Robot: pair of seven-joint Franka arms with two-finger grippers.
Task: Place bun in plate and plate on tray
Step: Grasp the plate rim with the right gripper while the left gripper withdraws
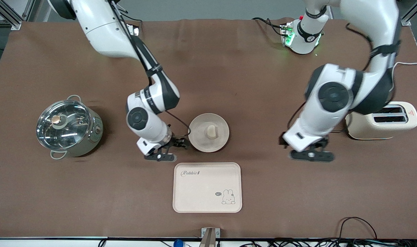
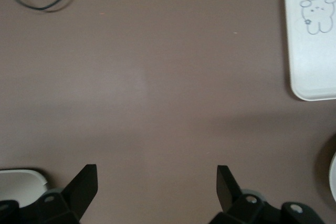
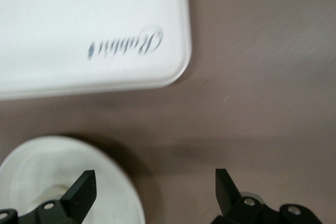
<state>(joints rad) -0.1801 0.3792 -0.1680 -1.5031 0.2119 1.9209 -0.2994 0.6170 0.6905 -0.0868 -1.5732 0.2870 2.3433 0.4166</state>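
The bun stands in the middle of the round plate, which rests on the table. The tray, with its Rabbit script, lies empty, nearer the front camera than the plate. My right gripper is open and low at the plate's rim on the right arm's side. In the right wrist view one finger is over the plate, the other over bare table, with the tray past them. My left gripper is open and empty over bare table between plate and toaster; it also shows in the left wrist view.
A steel pot with a glass lid stands toward the right arm's end. A cream toaster stands toward the left arm's end, close to the left arm. Cables run along the table's front edge.
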